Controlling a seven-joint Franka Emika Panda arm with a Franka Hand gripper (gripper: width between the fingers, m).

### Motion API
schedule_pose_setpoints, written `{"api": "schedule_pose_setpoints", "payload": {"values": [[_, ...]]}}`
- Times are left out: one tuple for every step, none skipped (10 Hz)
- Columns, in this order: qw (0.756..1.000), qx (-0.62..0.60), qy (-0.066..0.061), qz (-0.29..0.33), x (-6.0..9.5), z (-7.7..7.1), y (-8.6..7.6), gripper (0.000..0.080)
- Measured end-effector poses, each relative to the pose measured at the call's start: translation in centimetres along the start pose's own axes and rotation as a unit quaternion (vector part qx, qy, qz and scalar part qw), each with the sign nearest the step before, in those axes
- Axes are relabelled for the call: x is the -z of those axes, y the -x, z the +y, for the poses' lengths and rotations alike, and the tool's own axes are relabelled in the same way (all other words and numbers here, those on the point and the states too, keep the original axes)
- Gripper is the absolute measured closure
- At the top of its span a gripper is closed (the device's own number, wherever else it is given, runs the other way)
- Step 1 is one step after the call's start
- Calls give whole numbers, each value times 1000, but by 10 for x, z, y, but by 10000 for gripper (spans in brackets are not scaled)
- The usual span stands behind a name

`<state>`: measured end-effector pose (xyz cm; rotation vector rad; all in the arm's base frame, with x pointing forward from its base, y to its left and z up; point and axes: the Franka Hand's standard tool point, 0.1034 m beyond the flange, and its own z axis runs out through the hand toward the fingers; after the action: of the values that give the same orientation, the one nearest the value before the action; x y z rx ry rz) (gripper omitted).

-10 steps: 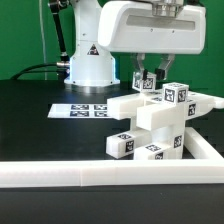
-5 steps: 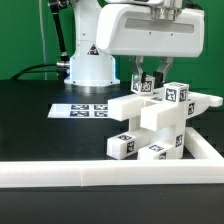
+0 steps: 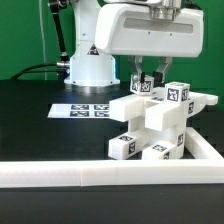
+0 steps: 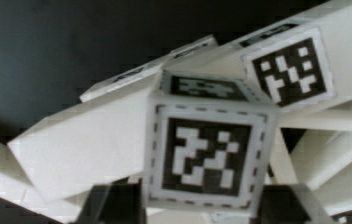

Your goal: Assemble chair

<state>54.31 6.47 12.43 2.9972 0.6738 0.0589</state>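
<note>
The white chair (image 3: pixel 160 122), a cluster of chunky tagged pieces, stands on the black table at the exterior view's right, leaning against the rail corner. Its legs jut toward the exterior view's left. My gripper (image 3: pixel 148 80) comes down from above and is shut on a tagged square post (image 3: pixel 145 86) at the top of the cluster. In the wrist view that post (image 4: pixel 208 150) fills the middle, with a dark fingertip (image 4: pixel 120 205) on either side of it and my gripper (image 4: pixel 208 207) clamped around it. A second tagged block (image 4: pixel 294 70) sits just beyond.
The marker board (image 3: pixel 85 110) lies flat on the table left of the chair in the exterior view. A long white rail (image 3: pixel 90 173) runs along the front and turns up the right side (image 3: pixel 208 148). The arm's white base (image 3: pixel 90 62) stands behind.
The chair cluster has turned very slightly in place. The gripper stays shut on the post.
</note>
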Motion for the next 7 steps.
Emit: {"api": "schedule_pose_setpoints", "payload": {"values": [[1000, 0, 0, 0, 0, 0, 0, 439], [1000, 0, 0, 0, 0, 0, 0, 439], [1000, 0, 0, 0, 0, 0, 0, 298], [1000, 0, 0, 0, 0, 0, 0, 298], [1000, -2, -2, -4, 1, 0, 2, 182], [1000, -4, -6, -10, 4, 0, 5, 155], [1000, -7, -8, -11, 5, 1, 6, 155]]}}
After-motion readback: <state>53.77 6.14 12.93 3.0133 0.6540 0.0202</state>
